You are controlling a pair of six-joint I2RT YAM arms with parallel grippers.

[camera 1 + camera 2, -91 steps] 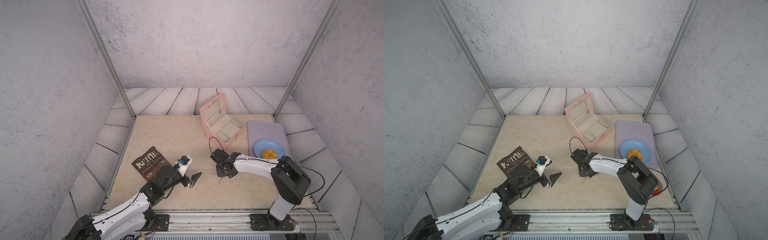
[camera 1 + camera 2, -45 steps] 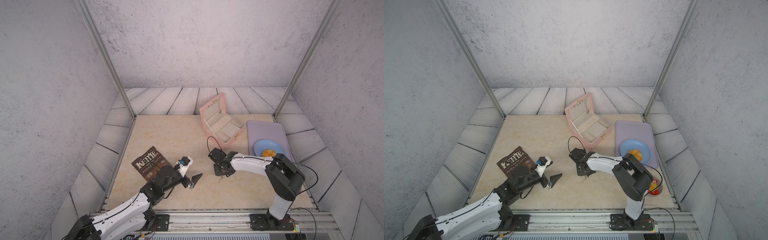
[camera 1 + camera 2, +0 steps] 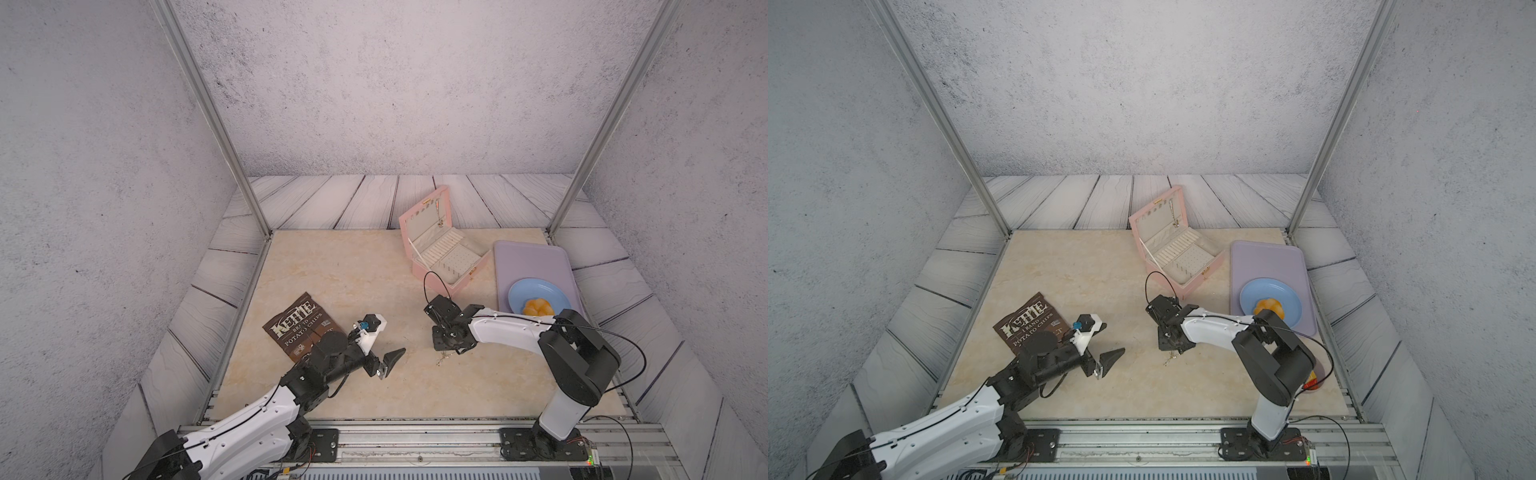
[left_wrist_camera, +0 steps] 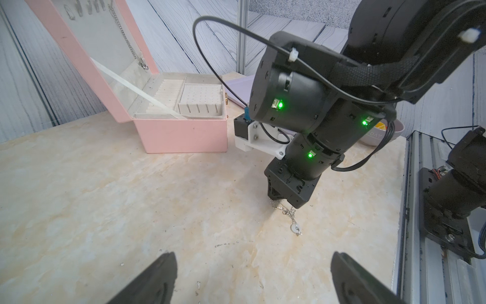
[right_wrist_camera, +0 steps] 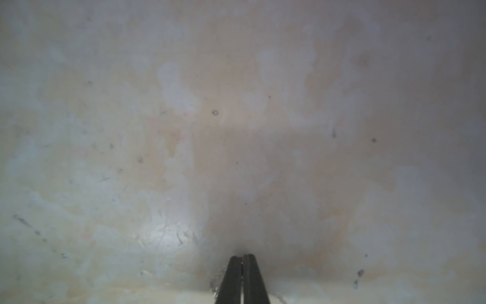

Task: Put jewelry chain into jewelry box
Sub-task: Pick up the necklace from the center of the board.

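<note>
The jewelry chain is a thin silvery strand with a small round charm, lying on the beige table near the front and faint in both top views. My right gripper points straight down onto it. Its fingers are pressed together with chain links showing on either side, so it is shut on the chain. The pale pink jewelry box stands open behind it, lid up. My left gripper hovers open to the left, facing the chain, with nothing between its fingers.
A second chain hangs from the lid hooks. A brown chips bag lies front left beside my left arm. Right of the box is a lavender tray holding a blue plate with orange food.
My right gripper has shifted slightly right and closed its fingers onto the chain at the table. The left arm has stayed where it was.
</note>
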